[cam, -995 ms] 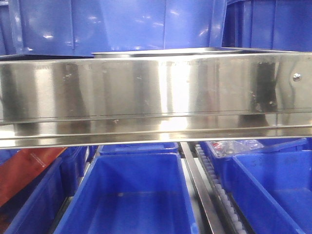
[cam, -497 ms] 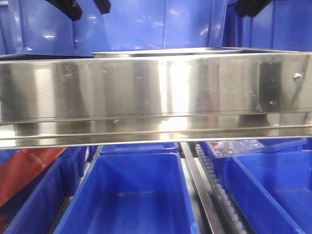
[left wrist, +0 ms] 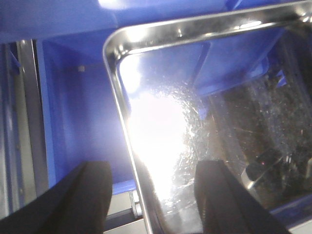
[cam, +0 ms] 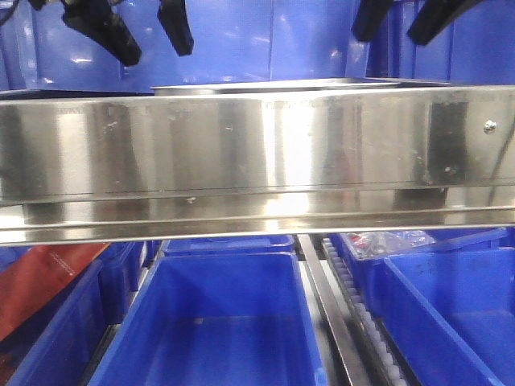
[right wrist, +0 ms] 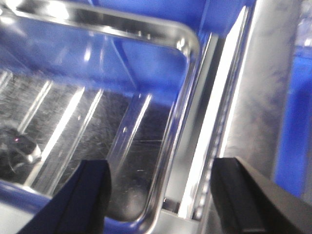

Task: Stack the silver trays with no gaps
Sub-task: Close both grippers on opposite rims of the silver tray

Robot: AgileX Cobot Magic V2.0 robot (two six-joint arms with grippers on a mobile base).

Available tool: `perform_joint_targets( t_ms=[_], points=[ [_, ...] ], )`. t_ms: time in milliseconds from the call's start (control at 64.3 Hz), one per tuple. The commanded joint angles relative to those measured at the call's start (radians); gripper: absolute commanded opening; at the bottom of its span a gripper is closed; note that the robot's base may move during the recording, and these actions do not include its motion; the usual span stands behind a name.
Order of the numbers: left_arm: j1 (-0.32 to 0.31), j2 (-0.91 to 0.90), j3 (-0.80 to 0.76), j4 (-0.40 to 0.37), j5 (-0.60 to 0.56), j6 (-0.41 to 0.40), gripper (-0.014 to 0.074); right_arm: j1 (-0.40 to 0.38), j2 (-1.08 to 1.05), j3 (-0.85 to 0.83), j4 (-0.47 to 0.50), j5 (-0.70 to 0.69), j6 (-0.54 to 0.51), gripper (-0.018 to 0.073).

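A silver tray shows only as a thin rim above the steel band in the front view. In the left wrist view the silver tray rests in a blue bin, and its left rim runs between the fingers of my open left gripper, which hangs above it. From the right wrist, the silver tray's right rim likewise passes between the two fingers of my right gripper, open and above it. Seen from the front, the left gripper and right gripper hang above the tray's two ends. Neither holds anything.
A long brushed-steel band with a screw spans the front view and hides most of the tray. Blue bins stand below it, with a roller rail between them. A metal rail runs beside the tray's right edge.
Both grippers have come down into the front view from the top edge; about two seconds ago neither showed. The tray and the bins have not moved.
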State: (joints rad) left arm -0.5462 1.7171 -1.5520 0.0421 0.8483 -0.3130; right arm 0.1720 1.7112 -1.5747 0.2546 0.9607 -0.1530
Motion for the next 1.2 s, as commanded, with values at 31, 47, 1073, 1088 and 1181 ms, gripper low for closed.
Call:
perform_joint_targets(
  t_ms=[31,47,1073,1088,1181],
  points=[
    [-0.007,-0.004,-0.008,-0.002,-0.027,-0.005,0.0302,0.006,0.015,-0.011,0.020,-0.007,-0.008,0.0316],
    [-0.007,-0.004,-0.008,-0.002,-0.030,-0.005,0.0302,0.006,0.019,-0.011,0.020,-0.010,-0.008,0.0316],
    [-0.007,0.082,-0.008,0.008,-0.052,-0.005,0.0302,0.022,0.107,-0.011,0.018,-0.107,-0.008,0.0316],
    [-0.007,0.084,-0.008,0.008,-0.052,-0.005,0.0302,0.022,0.107,-0.011,0.018,-0.107,-0.008,0.0316],
    [-0.007,0.084,-0.008,0.008,-0.058,-0.005,0.0302,0.022,0.113,-0.011,0.018,-0.109,-0.008,0.0316]
  ],
)
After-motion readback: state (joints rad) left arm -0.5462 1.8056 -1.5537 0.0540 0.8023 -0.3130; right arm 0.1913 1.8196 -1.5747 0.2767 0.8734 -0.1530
